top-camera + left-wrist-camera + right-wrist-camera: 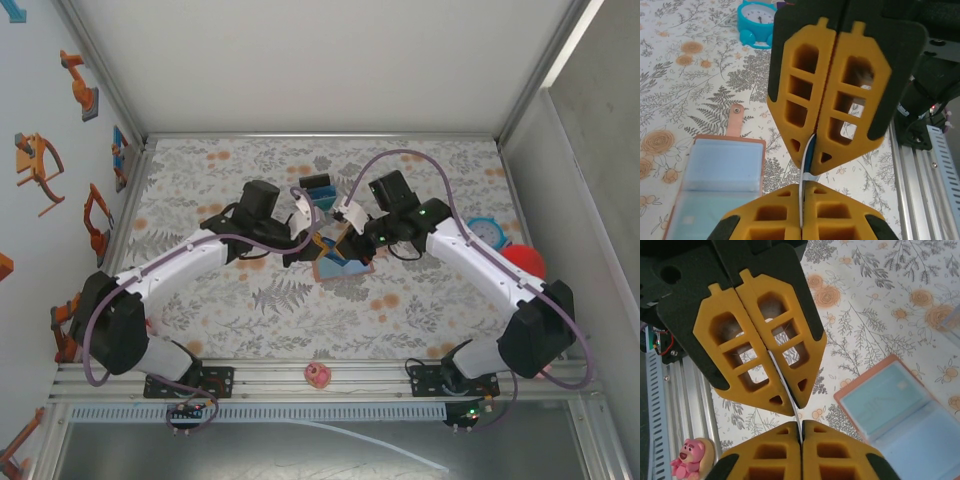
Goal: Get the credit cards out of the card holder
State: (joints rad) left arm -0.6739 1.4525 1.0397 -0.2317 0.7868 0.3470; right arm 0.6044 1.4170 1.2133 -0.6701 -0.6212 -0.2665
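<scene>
Floral tabletop [690, 100]: clock [757, 22], toy [687, 460], credit card [807, 165]

Bright, even overhead light; soft shadows; slightly blurred wrist-view foregrounds.

I'm looking at a floral tablecloth [250, 300] lying between white walls [320, 60]; orange robot stickers [38, 165] are decorating the left one.

Nothing is showing sharply enough to be read as lettering, a brand or a number; the dial of the blue alarm clock [756, 22] is carrying marks too small to make out
</scene>
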